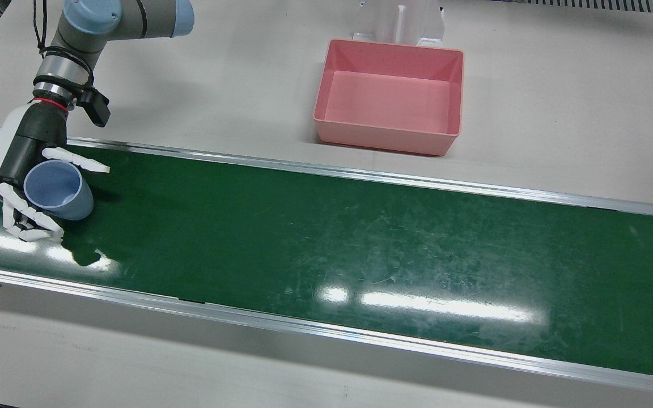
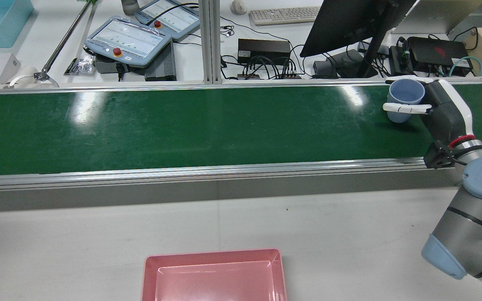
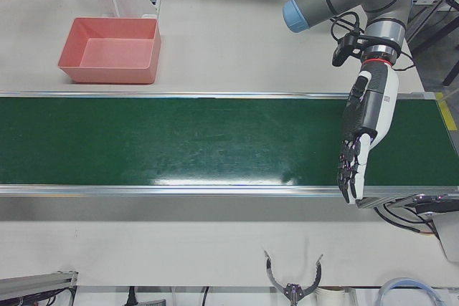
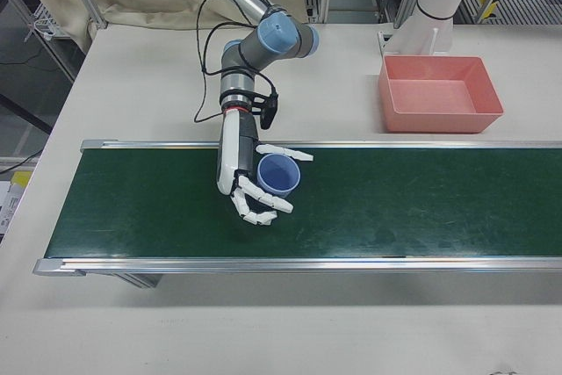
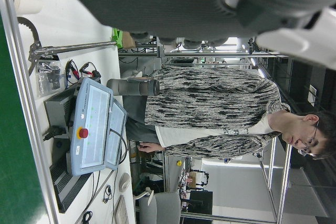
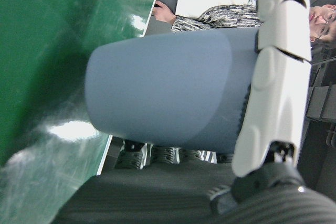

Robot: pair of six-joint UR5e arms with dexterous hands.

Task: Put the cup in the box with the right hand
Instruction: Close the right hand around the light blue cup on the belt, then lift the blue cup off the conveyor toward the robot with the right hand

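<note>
We see a pale bench (image 2: 98, 234), glare on its green belt (image 2: 182, 125), and a monitor (image 2: 349, 21) and keyboard (image 2: 285, 15) behind.

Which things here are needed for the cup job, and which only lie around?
Needed: light blue plastic cup, right hand, pink rectangular plastic box.
Lying around: left hand, two teach pendants, white keyboard, black monitor.

Right hand (image 1: 23, 170) reaching low from a bent arm, white fingers (image 4: 263, 204) curled round a cup (image 1: 60, 192), left hand (image 3: 362, 130) held level, palm sideways, fingers straight and empty
</note>
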